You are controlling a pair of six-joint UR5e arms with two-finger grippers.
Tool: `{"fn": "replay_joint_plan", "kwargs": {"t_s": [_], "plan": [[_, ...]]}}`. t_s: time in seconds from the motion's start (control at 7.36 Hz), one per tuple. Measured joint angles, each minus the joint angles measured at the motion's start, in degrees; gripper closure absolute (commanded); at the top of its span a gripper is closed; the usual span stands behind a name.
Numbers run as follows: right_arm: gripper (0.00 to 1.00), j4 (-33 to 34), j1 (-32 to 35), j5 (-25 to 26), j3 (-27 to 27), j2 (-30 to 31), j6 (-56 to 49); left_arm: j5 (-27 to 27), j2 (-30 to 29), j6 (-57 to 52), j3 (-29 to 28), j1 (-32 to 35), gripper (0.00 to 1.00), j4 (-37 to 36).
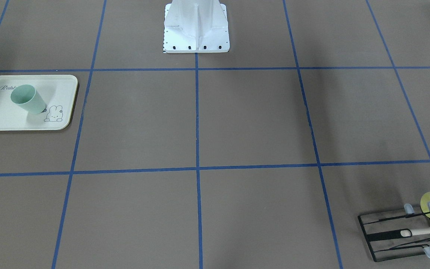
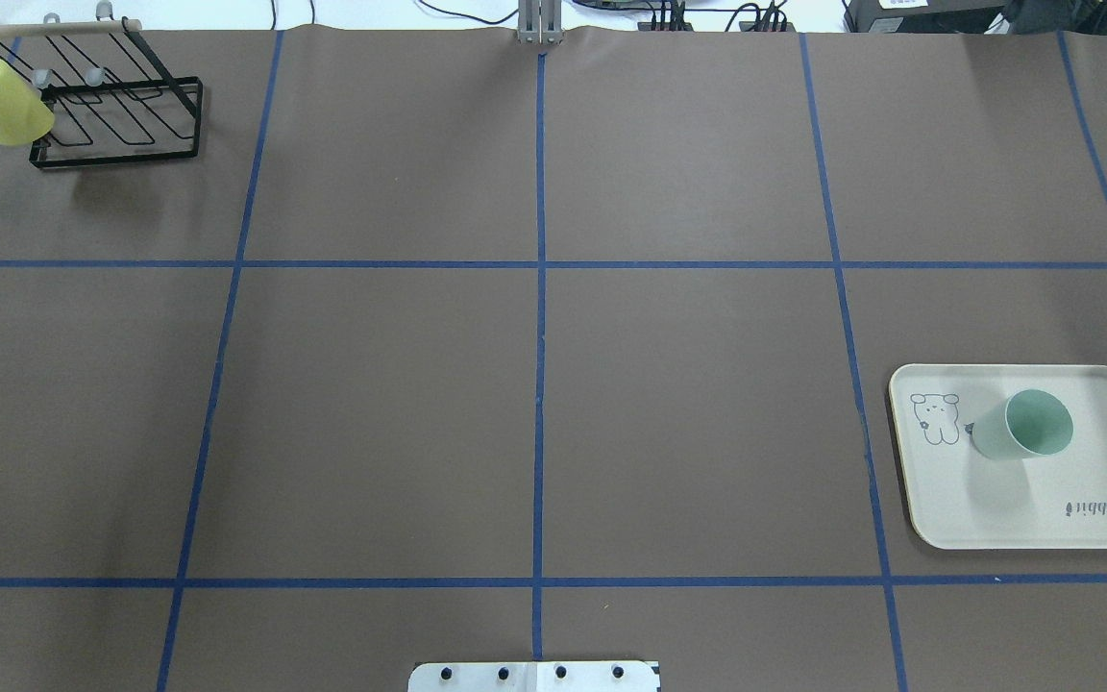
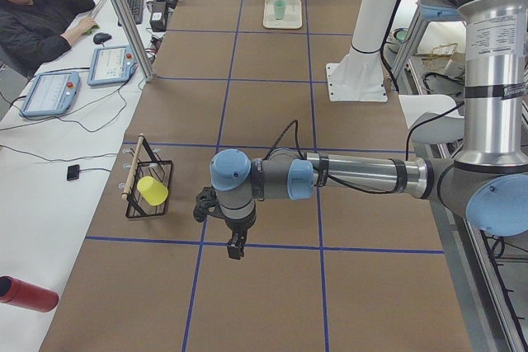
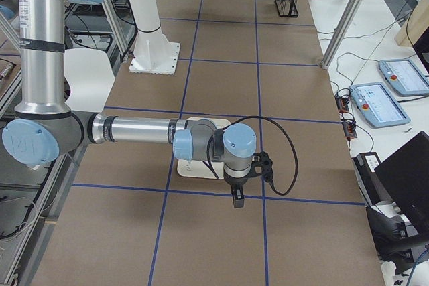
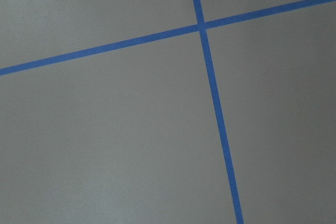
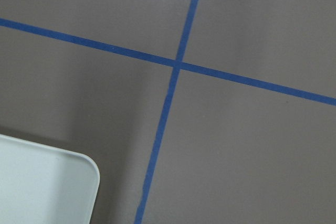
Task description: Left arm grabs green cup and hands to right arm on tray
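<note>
Item: green cup (image 2: 1022,428), upright on tray (image 2: 996,509), its destination; I judge delivery complete. Left fingers (image 3: 236,248), right fingers (image 4: 236,200): open or closed, I cannot tell.

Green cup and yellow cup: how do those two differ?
The green cup is pale mint, the yellow cup pale yellow. The green cup stands on the cream tray; the yellow cup sits on the black wire rack at the opposite end. The green cup is upright, mouth up; the yellow cup is tipped. Both are plain handleless tumblers.
</note>
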State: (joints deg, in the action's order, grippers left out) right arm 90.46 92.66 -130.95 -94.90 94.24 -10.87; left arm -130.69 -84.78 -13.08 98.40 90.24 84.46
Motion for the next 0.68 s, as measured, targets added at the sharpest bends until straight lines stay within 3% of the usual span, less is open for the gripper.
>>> {"fn": "replay_joint_plan", "kwargs": {"t_s": [0.27,0.68], "plan": [[0.0,0.11,0.04,2.93,-0.23,-0.13,1.06,-0.08,-0.03,0.06,0.01,0.05,0.0,0.0],[0.0,-0.29,-0.39,3.23,-0.24,-0.14,1.34,-1.37,-0.04,0.08,0.41,0.14,0.0,0.0]]}}
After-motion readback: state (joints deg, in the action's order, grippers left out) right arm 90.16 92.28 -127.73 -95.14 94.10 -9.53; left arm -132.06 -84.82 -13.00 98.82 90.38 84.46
